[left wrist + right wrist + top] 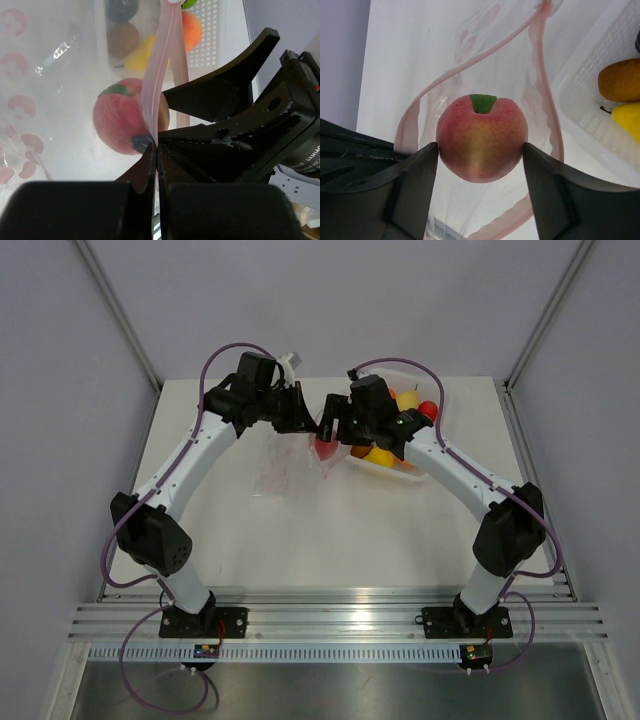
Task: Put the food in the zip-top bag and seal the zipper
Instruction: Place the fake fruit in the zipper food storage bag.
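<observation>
The zip-top bag [283, 466] lies clear and crinkly on the table, its mouth held open. My left gripper [298, 422] is shut on the pink zipper strip [162, 65], pinching it at the fingertips [156, 147]. My right gripper [480, 150] has its jaws around a pink-and-yellow toy peach [481, 137] with a green leaf, and holds it over the open loop of the zipper [546, 105]. The peach also shows through the plastic in the left wrist view [122, 122]. More food lies in the white tray [408, 480]: a brown fruit [619, 80] and a yellow one [627, 117].
The white perforated tray [590, 75] stands right beside the bag's mouth, under my right arm. An orange fruit [191, 30], a brown one [122, 40] and a yellow one [141, 56] lie in it. Grey walls close the table's back and sides.
</observation>
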{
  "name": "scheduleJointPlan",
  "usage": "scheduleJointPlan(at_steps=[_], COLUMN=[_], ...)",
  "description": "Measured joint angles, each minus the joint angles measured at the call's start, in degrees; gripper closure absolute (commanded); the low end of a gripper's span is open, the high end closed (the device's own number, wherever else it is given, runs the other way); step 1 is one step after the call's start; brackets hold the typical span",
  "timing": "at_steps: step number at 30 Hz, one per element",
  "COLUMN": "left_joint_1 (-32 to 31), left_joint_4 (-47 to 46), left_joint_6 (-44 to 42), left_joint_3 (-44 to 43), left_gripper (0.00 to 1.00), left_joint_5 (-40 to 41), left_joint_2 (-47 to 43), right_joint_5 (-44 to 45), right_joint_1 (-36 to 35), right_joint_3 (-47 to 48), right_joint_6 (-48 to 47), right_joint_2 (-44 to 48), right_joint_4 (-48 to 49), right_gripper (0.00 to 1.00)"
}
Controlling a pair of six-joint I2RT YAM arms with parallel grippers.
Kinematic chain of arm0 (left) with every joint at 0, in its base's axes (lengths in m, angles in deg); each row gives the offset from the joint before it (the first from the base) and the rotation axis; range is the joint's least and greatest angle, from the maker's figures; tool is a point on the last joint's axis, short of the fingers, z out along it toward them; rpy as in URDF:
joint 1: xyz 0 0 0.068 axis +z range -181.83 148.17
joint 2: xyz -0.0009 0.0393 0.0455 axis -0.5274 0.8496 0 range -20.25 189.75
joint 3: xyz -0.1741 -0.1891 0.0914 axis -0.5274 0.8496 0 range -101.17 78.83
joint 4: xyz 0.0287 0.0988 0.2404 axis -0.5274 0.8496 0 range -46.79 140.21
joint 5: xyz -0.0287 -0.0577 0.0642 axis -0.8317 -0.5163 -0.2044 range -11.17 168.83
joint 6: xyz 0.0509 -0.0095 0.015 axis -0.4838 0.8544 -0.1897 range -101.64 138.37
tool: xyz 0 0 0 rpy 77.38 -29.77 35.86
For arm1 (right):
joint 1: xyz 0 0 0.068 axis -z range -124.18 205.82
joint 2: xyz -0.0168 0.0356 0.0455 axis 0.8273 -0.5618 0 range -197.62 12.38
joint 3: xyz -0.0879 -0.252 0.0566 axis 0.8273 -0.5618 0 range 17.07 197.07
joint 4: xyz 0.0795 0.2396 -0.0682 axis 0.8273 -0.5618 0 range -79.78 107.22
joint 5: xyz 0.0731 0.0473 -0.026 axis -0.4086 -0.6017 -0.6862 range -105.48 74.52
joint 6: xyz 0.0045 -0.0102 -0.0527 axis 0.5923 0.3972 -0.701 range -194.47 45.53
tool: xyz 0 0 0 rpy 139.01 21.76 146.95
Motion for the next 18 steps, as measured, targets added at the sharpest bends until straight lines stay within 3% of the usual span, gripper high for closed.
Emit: scheduleJointPlan(at_steps=[5,10,18], left_joint_1=[0.00,0.00,0.00], left_joint_4=[0.22,0.22,0.42], left_joint_6=[-0.24,-0.37,-0.90], left_joint_3=[0.00,0.00,0.09], left_gripper=[1.00,1.00,1.00], left_joint_5=[0.09,0.20,0.50], left_joint_2=[0.00,0.00,0.00], right_joint_5=[1.53,2.82,9.05], right_joint_1=[-0.07,-0.07,-0.09], right_joint_3=[-0.02,-0.61,-6.56], right_joint_6=[0.17,0.09,-0.35], right_joint_2=[0.37,2.84,13.40], right_joint_4=[-0.48,-0.81,0.63], right_gripper=[0.16,0.21,0.22])
